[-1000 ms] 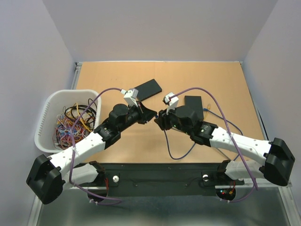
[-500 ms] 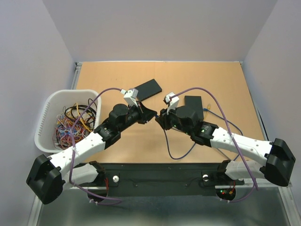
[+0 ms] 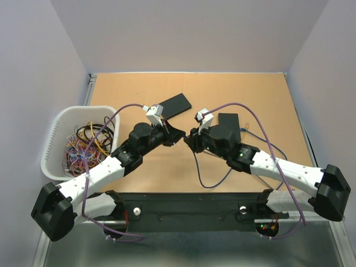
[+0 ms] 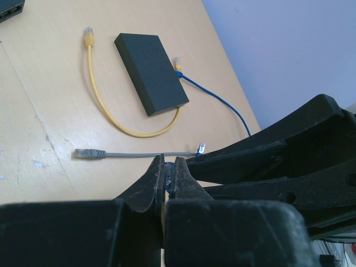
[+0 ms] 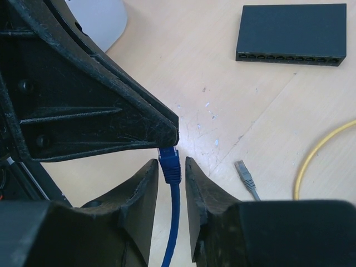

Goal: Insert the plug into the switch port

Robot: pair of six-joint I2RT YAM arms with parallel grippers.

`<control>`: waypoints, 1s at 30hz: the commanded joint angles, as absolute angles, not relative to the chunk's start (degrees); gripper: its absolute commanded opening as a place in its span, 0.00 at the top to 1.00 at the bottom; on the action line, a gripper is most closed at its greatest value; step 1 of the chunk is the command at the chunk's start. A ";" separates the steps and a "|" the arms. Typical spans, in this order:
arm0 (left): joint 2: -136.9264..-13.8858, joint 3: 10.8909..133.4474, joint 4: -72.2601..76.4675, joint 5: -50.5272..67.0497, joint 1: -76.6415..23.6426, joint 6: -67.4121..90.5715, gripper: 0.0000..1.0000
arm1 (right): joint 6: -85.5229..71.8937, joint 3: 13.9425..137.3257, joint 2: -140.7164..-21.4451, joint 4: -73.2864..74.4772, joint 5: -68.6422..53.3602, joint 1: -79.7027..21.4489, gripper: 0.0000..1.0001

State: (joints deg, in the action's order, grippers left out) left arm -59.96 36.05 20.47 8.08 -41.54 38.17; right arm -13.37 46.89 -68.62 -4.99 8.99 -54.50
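Here, the blue moulded cable plug (image 5: 171, 169) is pinched by the closed left gripper (image 4: 167, 167). It is closely flanked by the narrow-set right gripper (image 5: 170, 163); contact cannot be told.

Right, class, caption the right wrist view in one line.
Blue plug, tip pinched by the left end effector, sits between the fingers of the right end effector; black switch beyond.

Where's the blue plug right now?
In the right wrist view the blue plug sits mid-frame between the fingers of the right gripper, its tip pinched by the left gripper just above.
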 commanded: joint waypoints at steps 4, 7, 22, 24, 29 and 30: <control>-59.41 36.83 22.68 7.56 -41.66 37.27 1.00 | -13.45 49.31 -68.91 -8.17 9.05 -54.93 0.71; -59.50 37.00 22.59 7.56 -41.66 37.18 1.00 | -13.54 49.22 -68.91 -8.17 9.05 -54.93 0.76; -60.29 36.48 24.87 9.14 -41.66 37.71 0.95 | -13.71 47.20 -69.70 -10.28 8.96 -54.93 1.00; -60.29 36.39 24.96 9.23 -41.66 37.79 0.83 | -13.71 46.76 -69.87 -10.90 9.14 -54.93 1.00; -60.12 36.30 24.87 8.35 -41.66 36.57 0.34 | -14.59 45.79 -70.75 -10.90 12.74 -54.84 0.99; -60.12 36.39 24.53 7.39 -41.40 35.78 0.27 | -14.76 45.53 -70.84 -10.90 14.05 -54.93 0.99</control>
